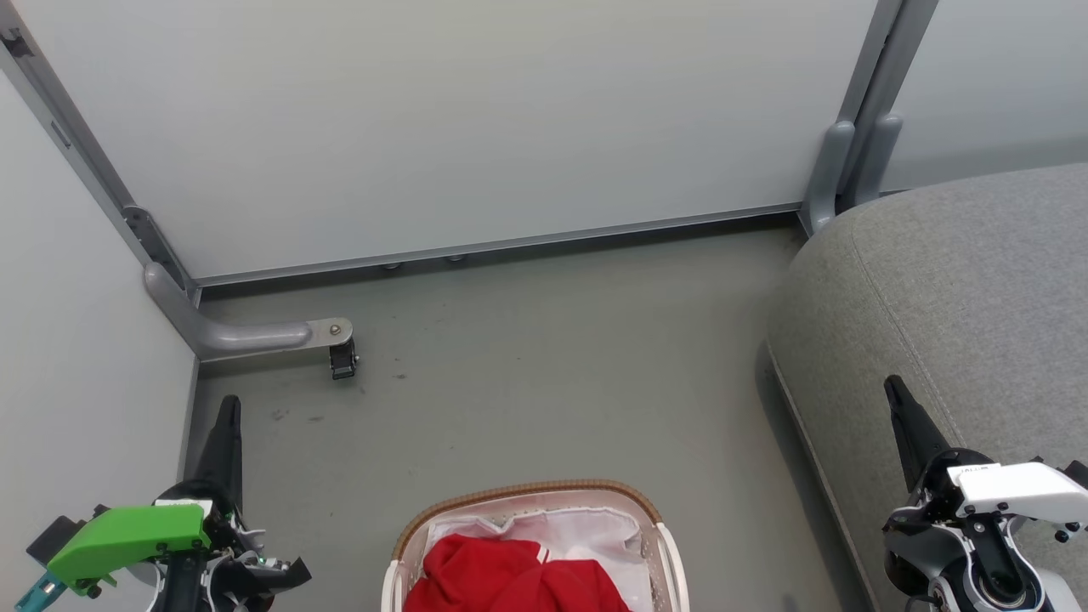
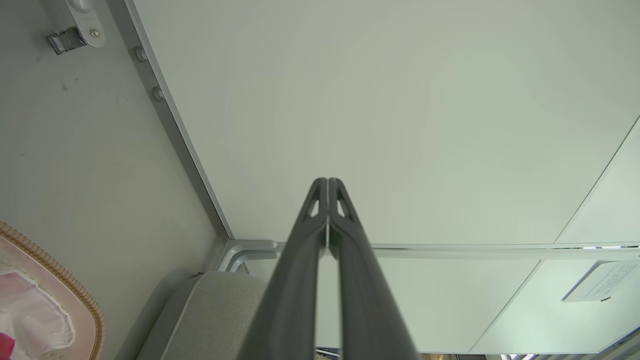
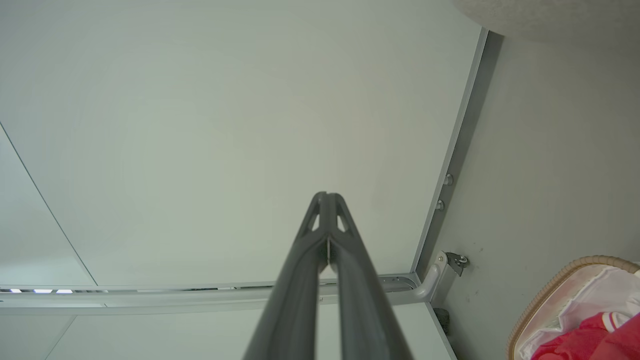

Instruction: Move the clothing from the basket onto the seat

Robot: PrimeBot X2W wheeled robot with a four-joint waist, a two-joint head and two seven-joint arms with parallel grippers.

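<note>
The red clothing (image 1: 510,574) lies heaped in the white laundry basket (image 1: 531,491), which stands on the grey floor (image 1: 552,340), apart from the grey seat (image 1: 960,280) at the floor's right edge. The left pincer (image 2: 327,184) and right pincer (image 3: 327,197) are both clenched on nothing.

Left hand (image 1: 229,404): dark tapered fingers (image 1: 223,450), green wrist cover (image 1: 127,540); right hand (image 1: 892,384): white cover (image 1: 1016,484).
</note>
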